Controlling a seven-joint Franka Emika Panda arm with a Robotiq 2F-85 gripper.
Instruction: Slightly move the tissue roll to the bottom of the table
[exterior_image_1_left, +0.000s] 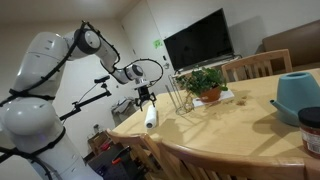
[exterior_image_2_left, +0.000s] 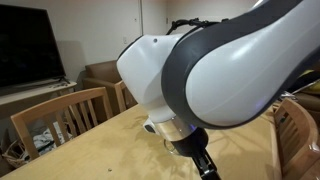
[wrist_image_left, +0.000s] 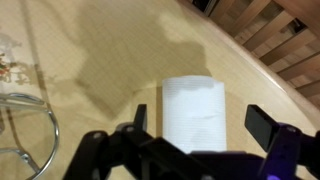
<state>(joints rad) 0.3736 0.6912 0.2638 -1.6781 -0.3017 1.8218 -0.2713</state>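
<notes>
Setting: a domestic room with a television (exterior_image_1_left: 198, 40) and wooden chairs (exterior_image_1_left: 256, 65) round a light tan wooden table (exterior_image_1_left: 230, 125). A potted plant (exterior_image_1_left: 206, 83) and a thin wire rack (exterior_image_1_left: 178, 95) stand further in on the top. The tissue roll (wrist_image_left: 193, 105) sits near the table's rounded edge, at the end closest to the robot's base, apart from the plant and close to the rack in an exterior view (exterior_image_1_left: 151, 117). The gripper (wrist_image_left: 200, 120) hangs directly over it, pointing down. Wrist view: jaws spread wide, one finger (wrist_image_left: 140, 115) on each flank of the roll and a visible gap on both sides; no contact is evident. The roll lies squarely between the fingers, a little nearer the finger on the picture's left. It presents as a plain rectangle with no core opening showing, so it appears to lie on its side with its long axis crosswise to the closing line; the pictures do not fully settle this. Judgement: closing would bear on the soft curved flanks. Appearance: white, clean, small, neatly wound, with a faint seam across the wrap. The remaining exterior view is largely blocked by the arm and does not show the roll.
</notes>
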